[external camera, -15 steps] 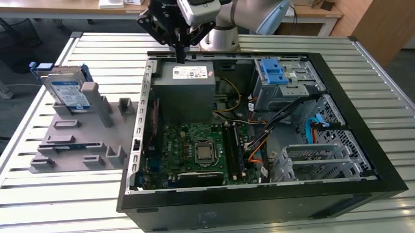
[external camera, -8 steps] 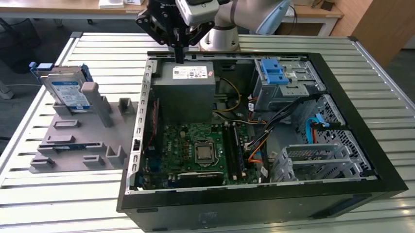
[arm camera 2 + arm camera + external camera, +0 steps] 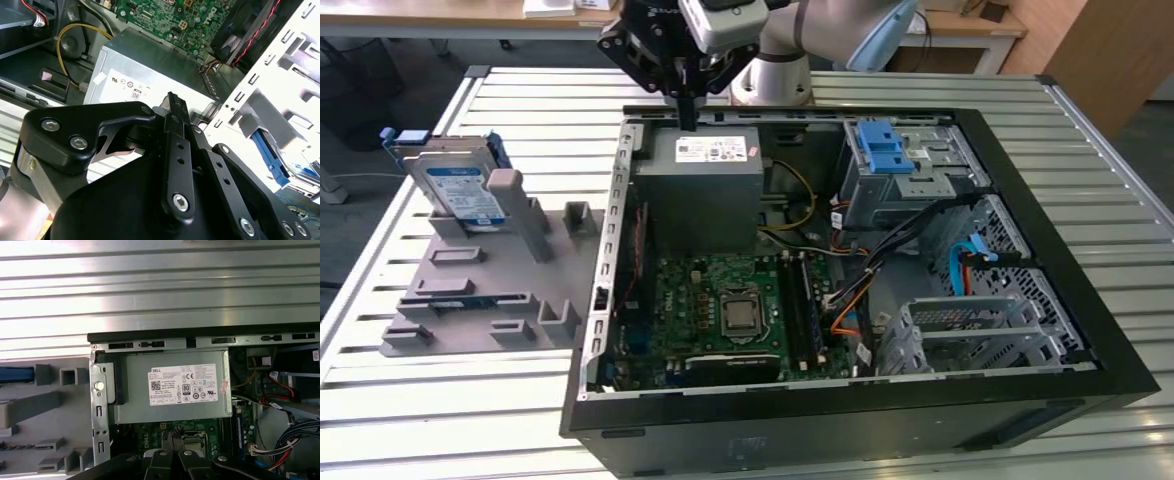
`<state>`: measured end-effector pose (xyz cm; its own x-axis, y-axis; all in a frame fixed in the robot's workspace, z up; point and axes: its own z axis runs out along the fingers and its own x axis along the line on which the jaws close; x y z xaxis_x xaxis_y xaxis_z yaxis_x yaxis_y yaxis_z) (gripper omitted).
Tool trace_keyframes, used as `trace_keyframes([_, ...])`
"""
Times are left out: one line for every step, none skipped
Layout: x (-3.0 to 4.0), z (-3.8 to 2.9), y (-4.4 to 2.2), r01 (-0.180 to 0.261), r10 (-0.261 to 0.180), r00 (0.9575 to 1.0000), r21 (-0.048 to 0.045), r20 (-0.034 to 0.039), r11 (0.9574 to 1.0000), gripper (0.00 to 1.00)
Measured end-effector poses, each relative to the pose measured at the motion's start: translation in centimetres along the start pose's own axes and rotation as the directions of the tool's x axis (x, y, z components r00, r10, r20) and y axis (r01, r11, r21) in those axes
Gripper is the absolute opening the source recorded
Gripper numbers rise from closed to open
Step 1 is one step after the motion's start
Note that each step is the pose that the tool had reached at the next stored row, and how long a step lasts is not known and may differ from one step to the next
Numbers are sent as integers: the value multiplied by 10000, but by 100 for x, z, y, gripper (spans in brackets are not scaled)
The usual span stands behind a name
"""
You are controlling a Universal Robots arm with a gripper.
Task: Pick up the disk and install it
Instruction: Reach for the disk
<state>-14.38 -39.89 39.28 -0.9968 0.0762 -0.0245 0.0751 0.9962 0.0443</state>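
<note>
The pincer [image 3: 683,118] is matte black. Its thin fingers [image 3: 176,145] are flat bars, and one has a row of small holes along it. Broad black links [image 3: 75,130] with rounded ends flank the fingers on both sides. Silver socket-head screws [image 3: 180,202] sit at the link pivots, two of them close together on one link. A rounded silver part [image 3: 25,165] lies at the base of the pincer. Above the pincer sits a pale grey mount [image 3: 720,20] with a boxy shape. Behind the pincer the arm [image 3: 774,75] is a smooth silver-grey tube, and its joint carries a light-blue cap [image 3: 887,25].
</note>
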Motion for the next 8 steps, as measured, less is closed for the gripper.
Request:
trace_keyframes([2,0,0,0,0,10000,0,0,10000,11])
trace_keyframes([4,0,0,0,0,10000,0,0,10000,11])
trace_keyframes([6,0,0,0,0,10000,0,0,10000,11])
trace_keyframes([7,0,-1,0,0,10000,0,0,10000,11])
trace_keyframes([67,1,-5,0,0,10000,0,0,10000,11])
trace_keyframes([81,3,-6,-1,1,10000,0,0,10000,11])
trace_keyframes([83,3,-6,-1,1,10000,0,0,10000,11])
trace_keyframes([84,3,-7,0,0,10000,0,0,10000,11])
